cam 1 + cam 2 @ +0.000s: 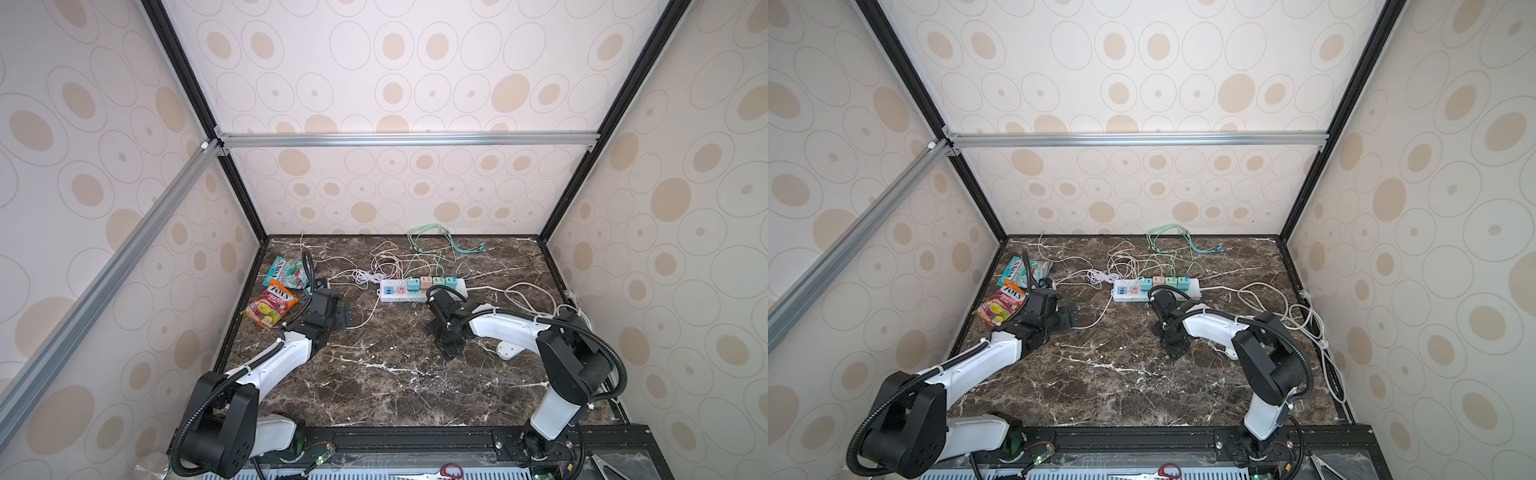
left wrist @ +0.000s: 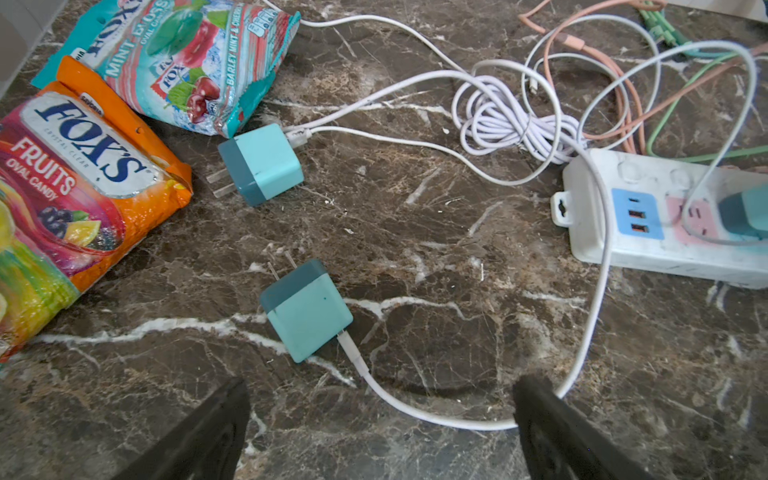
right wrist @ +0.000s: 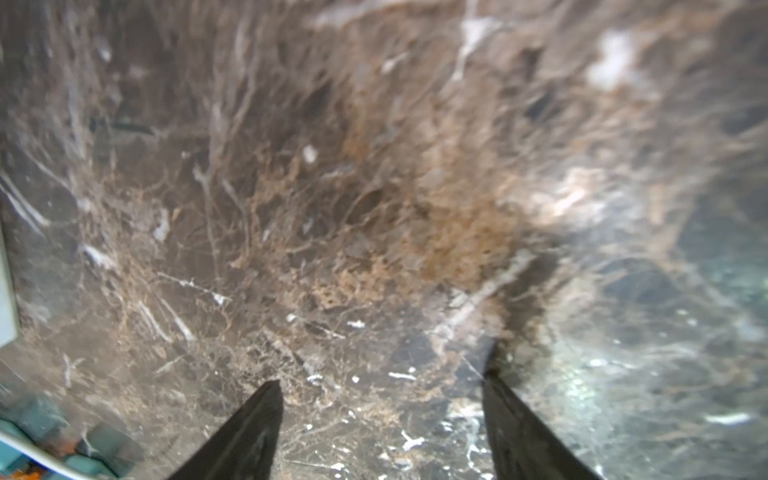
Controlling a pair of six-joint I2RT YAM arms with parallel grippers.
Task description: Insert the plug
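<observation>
**Left claw wide over a loose plug, strip beyond**

The left gripper [image 2: 382, 380] stands spread wide and empty just short of the nearer teal plug [image 2: 305, 309]. The plug lies on its side on the marble table [image 2: 436, 249], prongs pointing away from the claw. Its white cable [image 2: 436, 419] loops between the fingers. The right gripper [image 3: 381, 377] is also parted and holds nothing, over bare marble in a blurred view.

The step in hand looks like the pick. Done well, the fingers close on the plug's flat sides, on the pale body, leaving prongs and cable free. The prongs then need turning toward the strip.

Further on, a second teal plug [image 2: 261, 164] lies just beside the sweets. The orange bag [image 2: 95, 174] reads "FOX'S CRYSTAL CLEAR FRUITS OVAL CANDY". The teal bag [image 2: 187, 62] reads "FOX'S", "MINT", "BARLEY MINT & CHERRY".

Farthest sits the white power strip [image 2: 590, 195]. Its pink socket [image 2: 698, 212] looks free beside a blue USB panel [image 2: 636, 214], but a cable lies across it and may need nudging aside.
</observation>
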